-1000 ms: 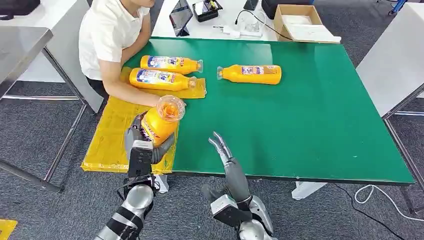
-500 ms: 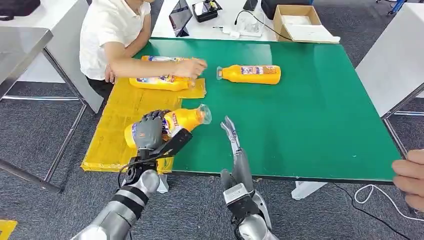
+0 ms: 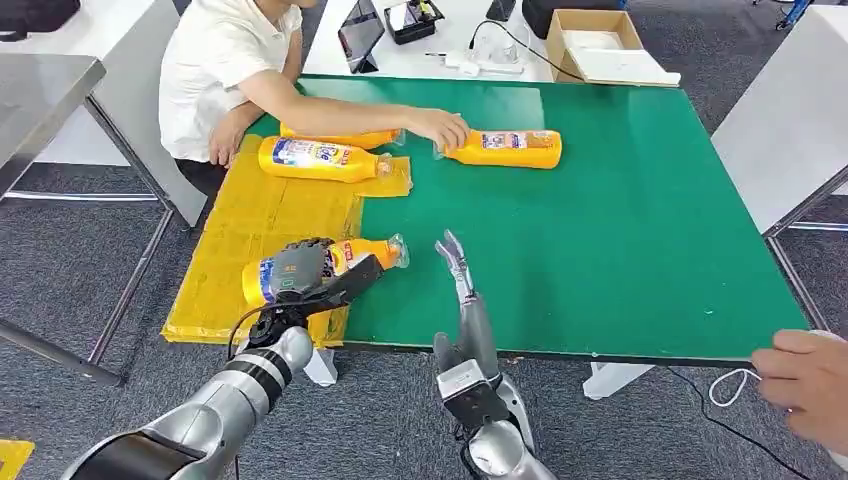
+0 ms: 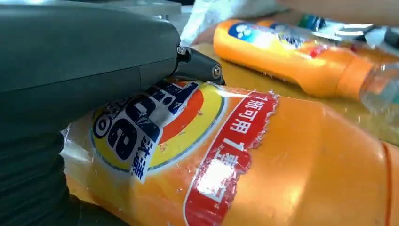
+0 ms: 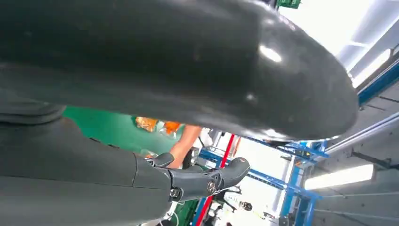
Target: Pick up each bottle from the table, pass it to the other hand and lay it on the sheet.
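My left hand [image 3: 300,272] grips an orange bottle [image 3: 352,254] that lies on its side, cap toward the green table, at the near right edge of the yellow sheet [image 3: 225,262]. The left wrist view shows the hand [image 4: 70,70] wrapped over the bottle's label [image 4: 282,160]. My right hand [image 3: 455,262] is open just right of the cap, fingers straight and empty; the right wrist view also shows it [image 5: 202,181] open. Two more bottles [image 3: 320,158] lie at the sheet's far end. Another bottle [image 3: 505,148] lies on the table, touched by a person's hand [image 3: 445,128].
A person in a white shirt [image 3: 215,70] sits at the table's far left, one arm stretched across the sheet's far end. Another person's hand [image 3: 810,375] is at the table's near right corner. A cardboard box [image 3: 600,45] stands behind the table.
My left hand has lowered and laid the bottle from tilted upright to flat on the sheet. The person's arm has reached from the sheet to the far bottle. A second person's hand has appeared at the right.
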